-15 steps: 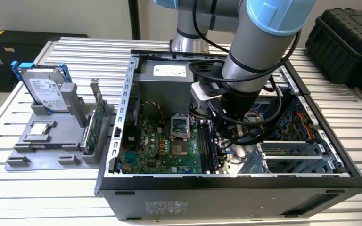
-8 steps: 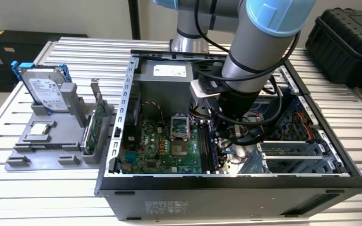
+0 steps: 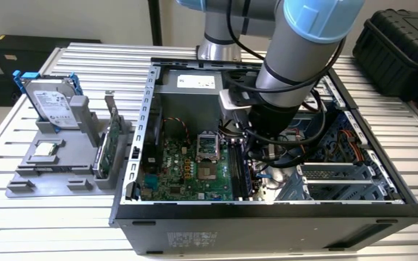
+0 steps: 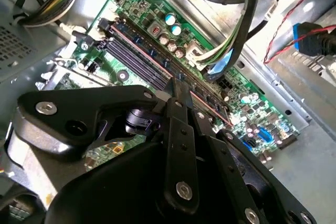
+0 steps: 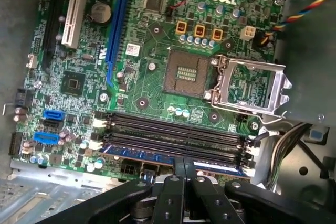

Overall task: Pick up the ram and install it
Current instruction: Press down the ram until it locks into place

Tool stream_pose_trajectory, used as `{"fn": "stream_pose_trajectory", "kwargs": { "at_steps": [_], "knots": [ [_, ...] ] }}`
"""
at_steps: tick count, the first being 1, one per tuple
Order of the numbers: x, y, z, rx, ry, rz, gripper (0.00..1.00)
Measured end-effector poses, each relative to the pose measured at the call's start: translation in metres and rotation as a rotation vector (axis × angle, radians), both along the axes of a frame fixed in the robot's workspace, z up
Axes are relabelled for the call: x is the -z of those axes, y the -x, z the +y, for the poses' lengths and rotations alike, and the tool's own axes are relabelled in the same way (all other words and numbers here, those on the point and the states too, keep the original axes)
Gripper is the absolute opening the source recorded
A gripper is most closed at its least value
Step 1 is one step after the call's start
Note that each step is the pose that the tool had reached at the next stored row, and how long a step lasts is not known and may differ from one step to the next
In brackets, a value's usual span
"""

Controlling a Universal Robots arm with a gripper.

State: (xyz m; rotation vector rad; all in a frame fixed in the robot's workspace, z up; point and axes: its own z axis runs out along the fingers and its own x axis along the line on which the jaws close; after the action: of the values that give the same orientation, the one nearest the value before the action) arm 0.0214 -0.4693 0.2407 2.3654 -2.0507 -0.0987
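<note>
Long, narrow bluish-green ram stick (image 5: pixel 173 157) is being held edge-down in outermost of black memory slots (image 5: pixel 173 129) on green motherboard (image 5: pixel 152 77), inside open black computer case (image 3: pixel 267 217). Black tool (image 5: pixel 185 167) is being kept pinched shut on ram's upper edge, as shown in both wrist views. Case is being carried by slatted metal table (image 3: pixel 49 217).
</note>
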Motion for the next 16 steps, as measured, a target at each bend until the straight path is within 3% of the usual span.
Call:
{"fn": "stream_pose_trajectory", "kwargs": {
  "at_steps": [10,16],
  "knots": [
    [0.0021,0.0004,0.0,0.116,0.0001,0.0,0.0],
    [0.0024,0.0004,0.0,0.134,-0.0001,0.0,0.0]
  ]
}}
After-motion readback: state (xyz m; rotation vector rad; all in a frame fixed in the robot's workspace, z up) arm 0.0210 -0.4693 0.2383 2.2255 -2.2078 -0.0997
